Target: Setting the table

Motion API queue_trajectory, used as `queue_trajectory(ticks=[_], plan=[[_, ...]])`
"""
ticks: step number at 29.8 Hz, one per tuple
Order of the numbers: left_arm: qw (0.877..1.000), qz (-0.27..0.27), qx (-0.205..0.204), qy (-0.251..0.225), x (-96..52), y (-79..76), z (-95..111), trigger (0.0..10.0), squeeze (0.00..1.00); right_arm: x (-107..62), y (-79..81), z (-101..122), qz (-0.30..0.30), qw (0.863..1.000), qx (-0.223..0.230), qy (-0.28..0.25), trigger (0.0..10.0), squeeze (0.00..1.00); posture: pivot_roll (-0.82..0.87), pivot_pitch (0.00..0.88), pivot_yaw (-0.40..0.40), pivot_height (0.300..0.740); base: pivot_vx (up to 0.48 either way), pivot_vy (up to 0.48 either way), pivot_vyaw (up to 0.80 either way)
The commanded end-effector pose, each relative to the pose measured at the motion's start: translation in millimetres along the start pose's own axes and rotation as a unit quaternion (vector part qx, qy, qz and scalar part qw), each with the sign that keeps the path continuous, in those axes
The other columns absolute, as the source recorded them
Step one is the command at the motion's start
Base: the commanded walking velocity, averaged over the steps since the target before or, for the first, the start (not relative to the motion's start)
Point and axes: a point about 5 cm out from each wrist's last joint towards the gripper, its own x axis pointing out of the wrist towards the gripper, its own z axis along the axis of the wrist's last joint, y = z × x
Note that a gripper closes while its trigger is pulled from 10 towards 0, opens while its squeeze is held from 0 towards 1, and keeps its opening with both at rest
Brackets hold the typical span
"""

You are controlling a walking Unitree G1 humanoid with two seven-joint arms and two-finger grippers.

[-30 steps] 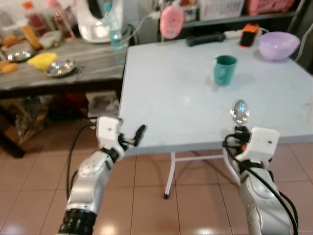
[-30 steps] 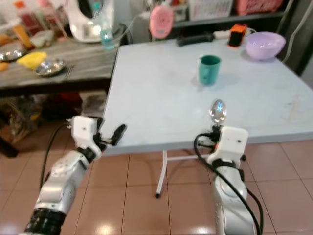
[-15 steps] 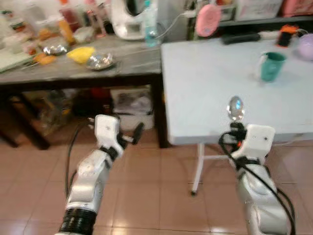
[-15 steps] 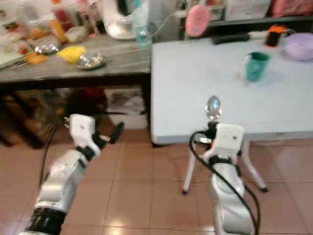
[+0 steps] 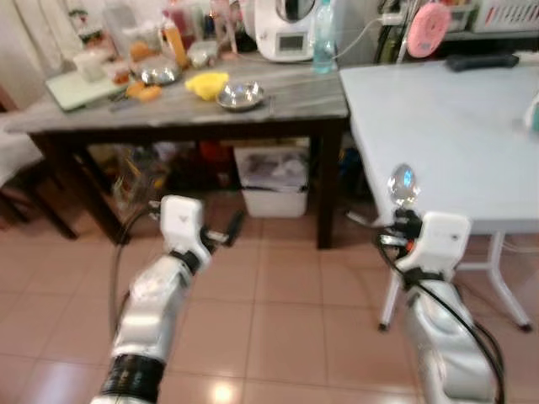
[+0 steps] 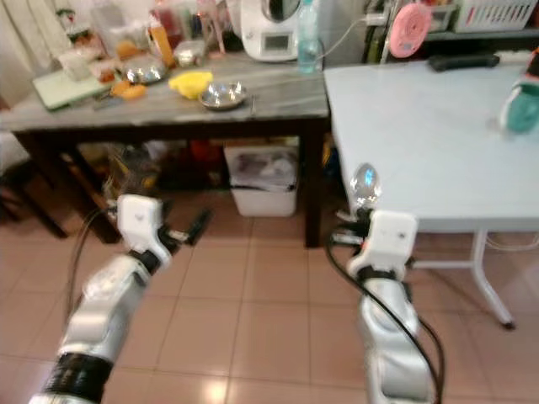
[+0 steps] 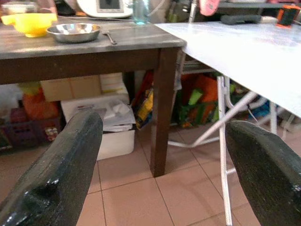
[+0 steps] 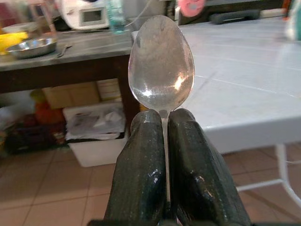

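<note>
Upright and shining, the spoon (image 8: 161, 63) is standing bowl-up in the right gripper (image 8: 165, 136), whose two black fingers (image 8: 143, 165) are pressing together on its thin handle. In the head views that gripper is holding the spoon (image 5: 403, 184) in the air just before the near edge of the white counter (image 5: 455, 126), above the tiled floor (image 5: 278, 320). A teal cup (image 6: 524, 82) is sitting far back on the white counter at the picture's edge, well apart from the spoon, and a pink round thing (image 5: 429, 18) is standing near that counter's far edge.

The left gripper (image 5: 227, 231) is hovering over the floor, its fingers (image 7: 61, 169) spread wide and gripping nothing. Beyond it, a dark wooden counter (image 5: 185, 114) is standing just beside the white one. It is carrying a steel bowl (image 5: 240, 96), a yellow bowl (image 5: 206, 83), a clear bottle (image 5: 323, 35) and a white appliance (image 5: 286, 29). Underneath it, a white bin (image 5: 271, 178) is sitting on the floor.
</note>
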Motion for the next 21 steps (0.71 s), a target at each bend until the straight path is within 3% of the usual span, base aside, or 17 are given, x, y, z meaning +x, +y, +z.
queue_trajectory(ticks=[1,6,14,21], plan=[[1.0,0.014,0.015,-0.004,-2.2,10.4,4.9,10.0,0.0,1.3,7.7,5.2,0.009,1.0,0.008,-0.012,10.0,0.0,-0.1,0.0,0.083,0.74,0.0,0.48,0.0],[0.999,0.023,0.017,-0.016,-2.7,11.1,6.8,10.0,0.0,2.2,8.0,5.7,0.01,1.0,0.007,-0.013,10.0,0.0,-0.1,0.0,0.081,0.74,0.0,0.0,0.0],[1.0,-0.008,-0.007,-0.018,-4.6,4.5,4.1,10.0,0.0,2.3,6.1,5.5,0.01,1.0,0.008,-0.014,10.0,0.0,-0.11,0.0,0.079,0.74,0.0,0.0,0.0],[1.0,-0.008,-0.009,-0.014,-4.3,5.7,3.4,10.0,0.0,2.7,6.3,5.6,0.01,1.0,0.007,-0.014,10.0,0.0,-0.12,0.0,0.082,0.74,0.302,0.0,0.0]])
